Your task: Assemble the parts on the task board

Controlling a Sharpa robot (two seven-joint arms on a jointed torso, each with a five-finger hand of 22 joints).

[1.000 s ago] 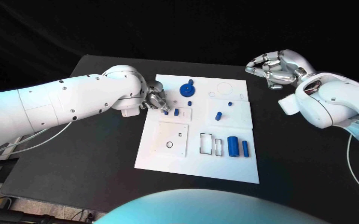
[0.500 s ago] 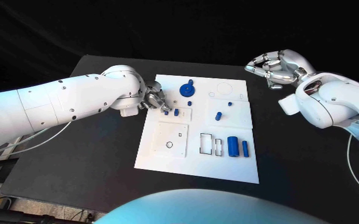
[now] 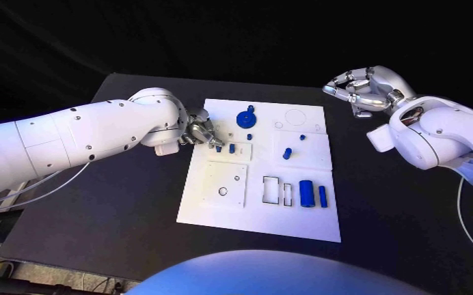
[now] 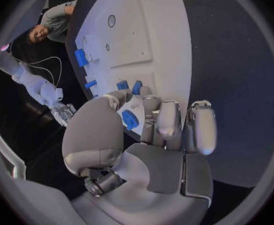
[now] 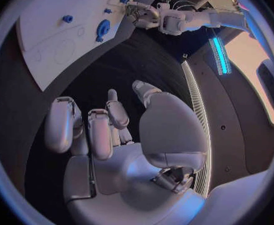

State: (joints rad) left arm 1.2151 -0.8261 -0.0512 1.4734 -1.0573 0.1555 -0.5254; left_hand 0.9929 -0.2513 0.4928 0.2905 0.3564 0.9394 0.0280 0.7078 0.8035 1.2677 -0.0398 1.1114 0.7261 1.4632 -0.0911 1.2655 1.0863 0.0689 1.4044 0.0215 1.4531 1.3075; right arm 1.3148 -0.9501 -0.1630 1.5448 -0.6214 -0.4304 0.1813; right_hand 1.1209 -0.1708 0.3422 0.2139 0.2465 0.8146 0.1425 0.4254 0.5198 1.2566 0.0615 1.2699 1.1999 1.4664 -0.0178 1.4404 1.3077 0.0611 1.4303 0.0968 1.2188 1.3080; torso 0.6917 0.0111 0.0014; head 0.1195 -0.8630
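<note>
- Left hand (image 3: 202,133) covers the task board's (image 3: 258,230) left edge; contact with the small blue parts (image 3: 225,148) beside it cannot be told.
- Blue piece on the board, seen between the fingers: partly hidden, shape unclear.

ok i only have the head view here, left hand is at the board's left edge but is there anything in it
observer: no, the left wrist view shows nothing pinched between the thumb and fingers of the left hand.
operator: and what's just past its fingertips
observer: two blue pieces on the task board, close beyond the fingertips.
operator: right hand carrying anything
observer: no, the right wrist view shows the right hand with fingers curled in on nothing, over the black table.
</note>
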